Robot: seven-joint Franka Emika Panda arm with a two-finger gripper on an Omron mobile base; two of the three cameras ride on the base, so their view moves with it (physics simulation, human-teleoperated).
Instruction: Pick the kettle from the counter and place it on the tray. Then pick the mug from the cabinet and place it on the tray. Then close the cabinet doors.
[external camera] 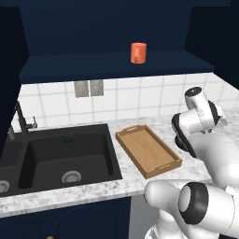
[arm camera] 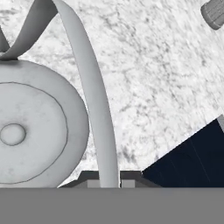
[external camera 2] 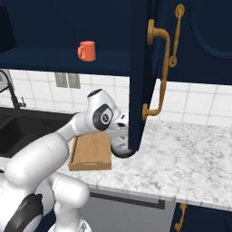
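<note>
In the hand view the grey-silver kettle (arm camera: 35, 127) fills the left side, seen from above over the speckled counter (arm camera: 153, 78). Its curved strap handle (arm camera: 94, 96) runs down between my gripper's (arm camera: 109, 181) tips, which are shut on it. Whether the kettle rests on the counter or hangs just above it I cannot tell. The wooden tray (external camera: 148, 151) lies bare to the right of the sink, and my hand is low just beyond its right end. The orange-red mug (external camera: 138, 52) (external camera 2: 86, 50) stands on the open cabinet shelf (external camera: 116, 65). Two cabinet doors stand open.
A black sink (external camera: 60, 158) with a dark faucet (external camera: 21, 119) lies left of the tray. The right open door's brass handle (external camera 2: 161, 72) hangs just right of my wrist. A small grey ribbed cylinder (arm camera: 213, 13) and a navy panel (arm camera: 192, 153) show near the kettle.
</note>
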